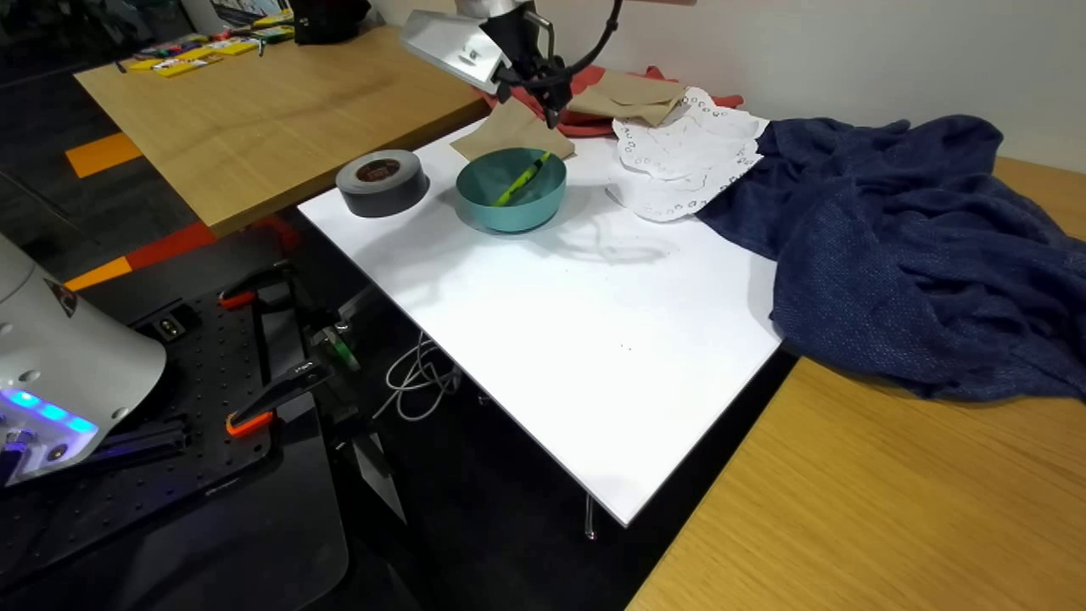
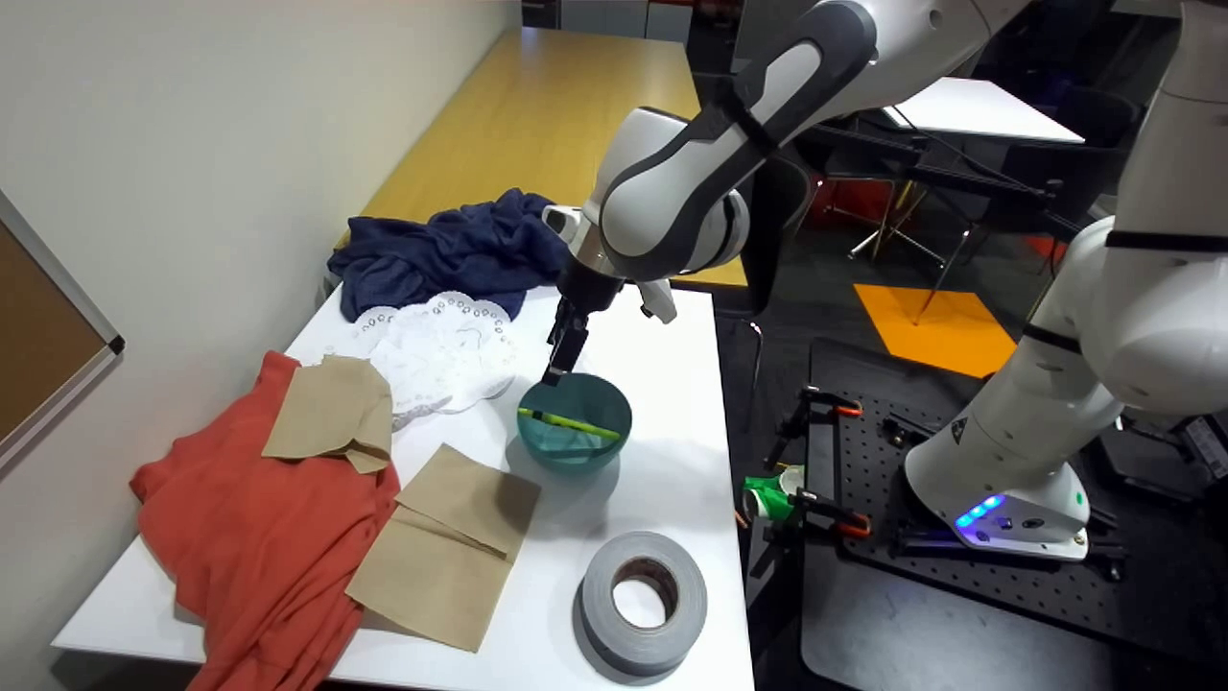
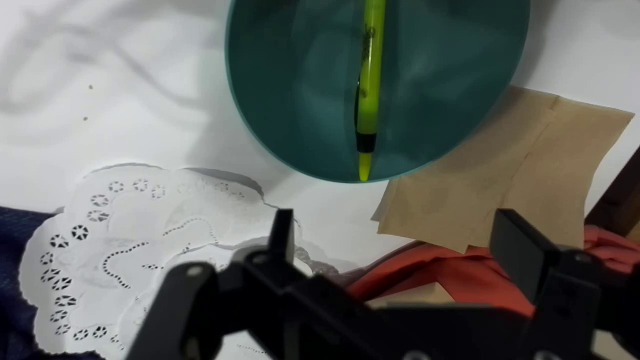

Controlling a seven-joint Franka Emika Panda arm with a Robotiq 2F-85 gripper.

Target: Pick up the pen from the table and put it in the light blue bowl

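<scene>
There are two cloths (image 1: pixel 916 255), one bowl (image 1: pixel 510 219), one tape roll (image 1: pixel 383 192), one yellow-green pen (image 3: pixel 369 90).

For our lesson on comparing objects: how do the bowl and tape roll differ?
The bowl is teal; the tape roll is grey. The bowl holds the yellow-green pen; the tape roll has a hole through its middle. Both are round and sit on the white table.

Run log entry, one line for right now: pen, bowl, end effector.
pen: inside light blue bowl | light blue bowl: upright on white table | end effector: open, holding nothing | placement: looks done
</scene>
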